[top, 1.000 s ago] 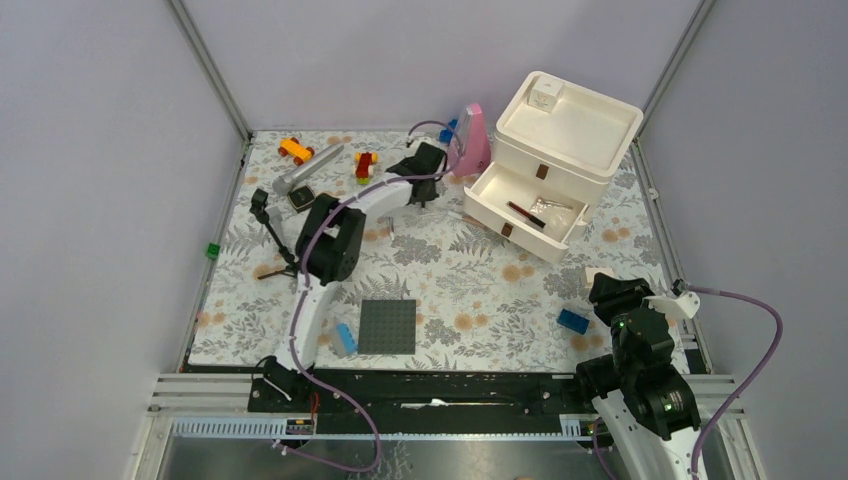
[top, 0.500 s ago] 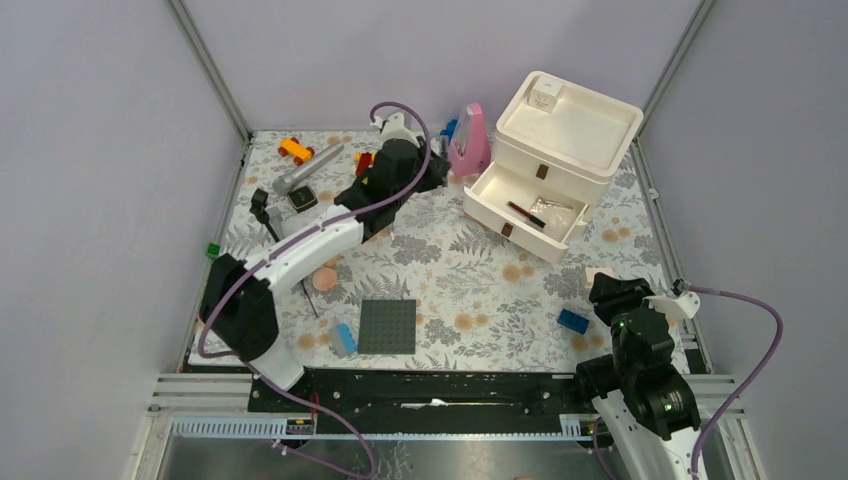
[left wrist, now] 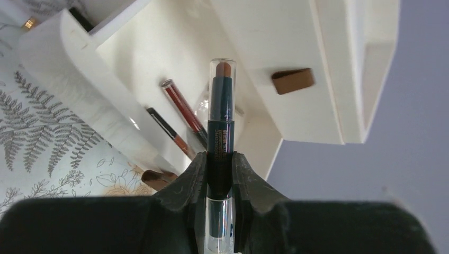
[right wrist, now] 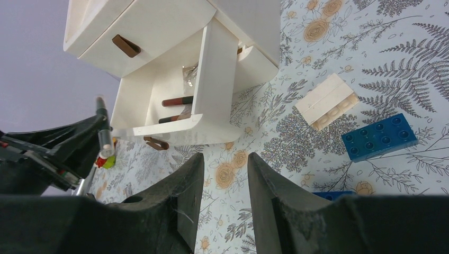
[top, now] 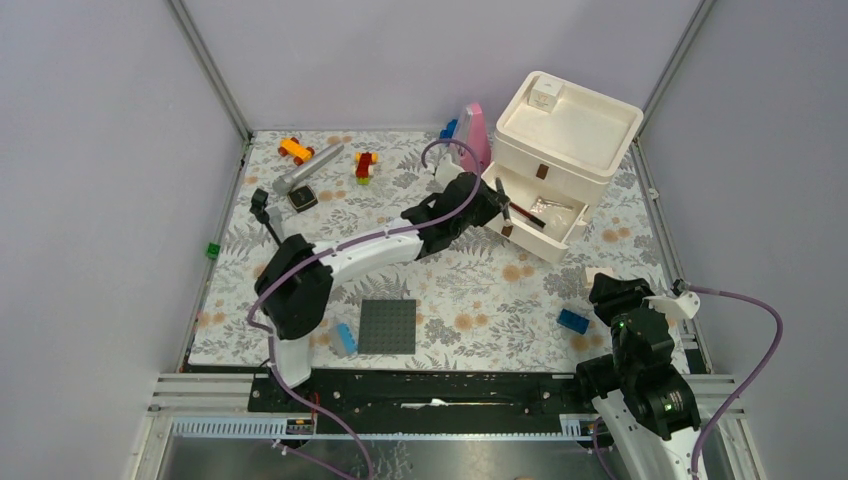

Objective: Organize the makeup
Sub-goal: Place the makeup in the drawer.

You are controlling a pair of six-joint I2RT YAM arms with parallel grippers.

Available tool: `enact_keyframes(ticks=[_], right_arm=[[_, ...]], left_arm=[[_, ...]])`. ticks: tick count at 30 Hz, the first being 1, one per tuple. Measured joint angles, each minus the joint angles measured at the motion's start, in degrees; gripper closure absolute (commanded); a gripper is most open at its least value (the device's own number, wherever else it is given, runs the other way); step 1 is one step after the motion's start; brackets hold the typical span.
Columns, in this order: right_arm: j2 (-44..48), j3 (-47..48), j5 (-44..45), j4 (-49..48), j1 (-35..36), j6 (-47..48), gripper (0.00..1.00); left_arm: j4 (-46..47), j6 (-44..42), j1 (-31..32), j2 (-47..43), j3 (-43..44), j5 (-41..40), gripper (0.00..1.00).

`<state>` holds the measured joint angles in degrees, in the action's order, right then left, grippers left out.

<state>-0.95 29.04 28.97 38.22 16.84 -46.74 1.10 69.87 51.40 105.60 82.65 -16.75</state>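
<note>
My left gripper (left wrist: 219, 159) is shut on a makeup stick (left wrist: 221, 121) with a dark barrel, a clear cap and a brown tip. It holds the stick over the open lower drawer (left wrist: 79, 69) of the white drawer unit (top: 560, 135). In the top view that gripper (top: 497, 205) hangs at the drawer's left end. Two red-and-black sticks (left wrist: 182, 106) and a clear packet (top: 553, 210) lie inside the drawer. My right gripper (right wrist: 223, 159) stands open and holds nothing, high over the floral mat at the near right (top: 612, 292).
A pink object (top: 472, 140) stands left of the unit. A grey studded plate (top: 387, 326), blue bricks (top: 573, 320), a cream brick (right wrist: 331, 100), a black mini tripod (top: 268, 215), an orange toy (top: 296, 150) and a grey tool (top: 305, 170) lie on the mat.
My left arm has swung from the back centre of the mat rightward to the open drawer, carrying the stick. The right arm has not moved.
</note>
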Motion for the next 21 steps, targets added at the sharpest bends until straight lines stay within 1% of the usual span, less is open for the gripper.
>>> enact_keyframes(ticks=[4,7,8,12,16,19,21], right_arm=[[0.0,0.07,0.11,0.07,0.0,0.0,0.57],[0.0,0.09,0.13,0.11,0.0,-0.02,0.56],[0.0,0.11,0.17,0.11,0.0,-0.02,0.56],[0.0,0.26,0.33,0.13,0.0,-0.02,0.55],[0.0,0.37,0.37,0.13,0.0,-0.04,0.55],[0.0,0.37,0.39,0.15,0.0,-0.04,0.54],[0.0,0.37,0.42,0.13,0.0,-0.04,0.54]], left_arm=[[-1.9,5.31,0.09,3.78,2.25,-1.01,1.0],[-1.9,8.0,0.02,6.88,5.7,-1.07,1.0],[-1.88,8.57,0.0,8.02,7.26,-0.98,0.98],[-1.36,9.77,0.02,11.65,12.0,0.07,0.77],[-0.66,9.68,0.02,12.87,12.59,1.84,0.58],[-0.13,9.38,0.0,13.11,12.59,2.86,0.51],[0.37,9.16,0.0,13.11,12.59,3.15,0.5]])
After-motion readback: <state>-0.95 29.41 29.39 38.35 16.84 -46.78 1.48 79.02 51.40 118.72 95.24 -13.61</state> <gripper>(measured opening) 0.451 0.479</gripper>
